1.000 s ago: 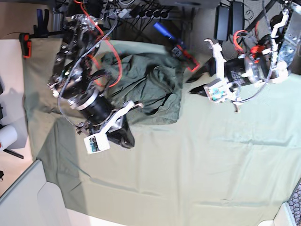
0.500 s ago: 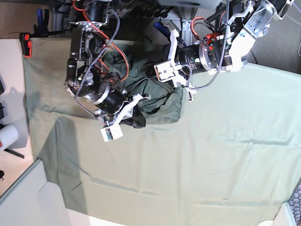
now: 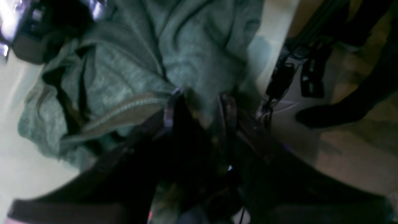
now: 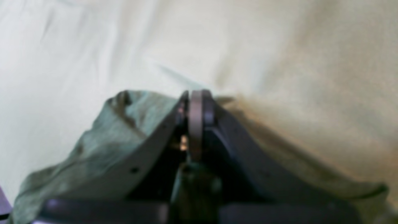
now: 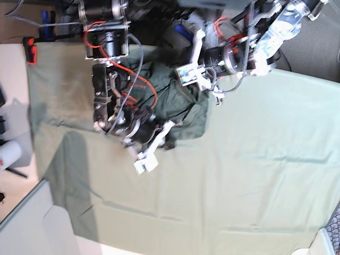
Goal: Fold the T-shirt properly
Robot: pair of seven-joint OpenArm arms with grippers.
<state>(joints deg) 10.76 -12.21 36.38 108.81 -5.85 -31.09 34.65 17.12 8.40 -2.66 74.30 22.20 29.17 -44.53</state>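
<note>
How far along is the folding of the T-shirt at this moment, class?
Done: no neat fold shows; the T-shirt lies bunched on the table cloth. In hand: the right gripper is shut on an edge of it, and the left gripper sits at the fabric with jaws apart. Left: spreading it flat, then folding.

A pale mint-green table cloth covers the table, with wrinkles and a raised fold near its lower-left side. At the cloth's upper-left corner there is a red and black clamp. Beyond the cloth's top edge lies a tangle of black cables and power adapters. Left of the cloth stands a white roll. A pale board lies at the cloth's lower-left corner.
</note>
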